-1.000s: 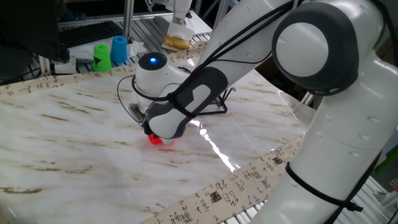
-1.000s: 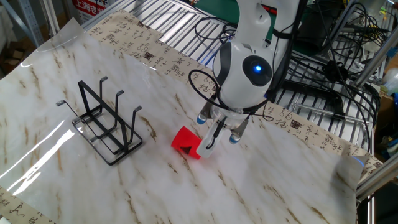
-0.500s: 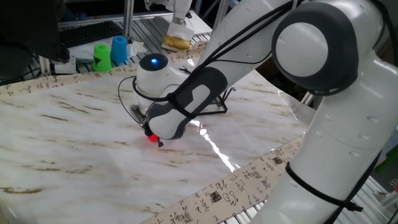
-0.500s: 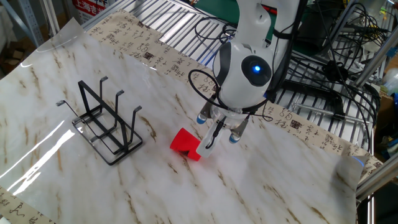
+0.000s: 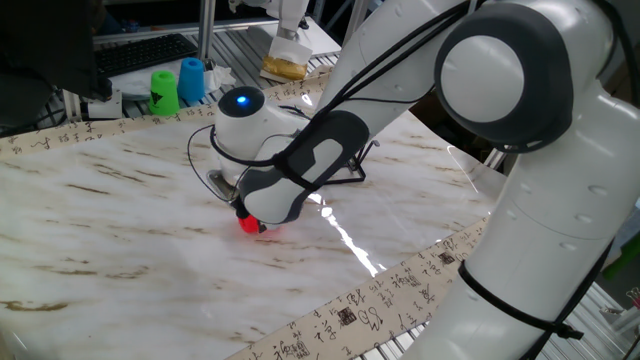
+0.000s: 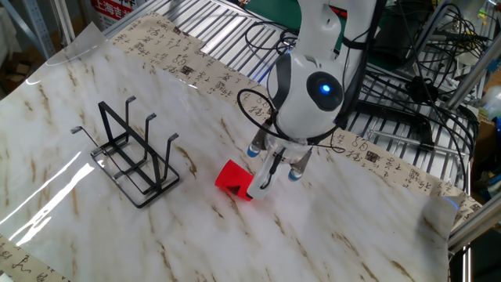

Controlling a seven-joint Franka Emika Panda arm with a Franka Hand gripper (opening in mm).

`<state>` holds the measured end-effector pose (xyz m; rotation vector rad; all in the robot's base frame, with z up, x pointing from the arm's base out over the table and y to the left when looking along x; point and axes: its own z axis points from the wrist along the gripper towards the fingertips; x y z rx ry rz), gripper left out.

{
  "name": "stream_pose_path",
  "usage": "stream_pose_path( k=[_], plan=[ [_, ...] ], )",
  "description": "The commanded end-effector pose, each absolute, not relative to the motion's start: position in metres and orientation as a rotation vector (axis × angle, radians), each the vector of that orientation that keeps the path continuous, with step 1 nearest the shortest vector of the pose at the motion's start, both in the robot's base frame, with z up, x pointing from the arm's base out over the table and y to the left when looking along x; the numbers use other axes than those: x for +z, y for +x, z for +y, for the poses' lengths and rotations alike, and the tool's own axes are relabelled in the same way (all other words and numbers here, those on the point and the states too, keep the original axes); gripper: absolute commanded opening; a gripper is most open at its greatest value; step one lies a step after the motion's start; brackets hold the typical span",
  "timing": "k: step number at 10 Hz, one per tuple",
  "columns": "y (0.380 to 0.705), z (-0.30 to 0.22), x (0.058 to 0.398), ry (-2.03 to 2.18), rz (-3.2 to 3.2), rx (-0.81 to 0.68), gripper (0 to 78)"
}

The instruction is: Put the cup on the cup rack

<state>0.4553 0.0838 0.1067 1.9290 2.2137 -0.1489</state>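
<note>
The red cup (image 6: pixel 232 178) lies on its side on the marble table, right of the black wire cup rack (image 6: pixel 133 154). My gripper (image 6: pixel 259 182) is down at the cup's rim on its right side, fingers close together and pinching the cup's wall. In the one fixed view only a small part of the cup (image 5: pixel 249 225) shows under the wrist, the gripper is hidden, and the rack (image 5: pixel 357 171) is mostly hidden behind the arm.
A green cup (image 5: pixel 164 90) and a blue cup (image 5: pixel 191 79) stand at the far table edge. A clear plastic sheet (image 6: pixel 74 48) lies at the table's corner. Cables and metal framing (image 6: pixel 407 70) lie behind the arm.
The gripper and the red cup have shifted only by a few pixels at the same spot. The rack has not moved.
</note>
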Motion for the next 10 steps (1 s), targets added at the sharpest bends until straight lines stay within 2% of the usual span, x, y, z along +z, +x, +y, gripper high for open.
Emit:
stream_pose_path(
  k=[1, 10],
  plan=[
    [0.512, 0.055, 0.151, 1.417, 2.516, -0.071, 77.4],
    [0.499, 0.059, 0.142, 1.586, 2.437, -0.089, 77.4]
  ],
)
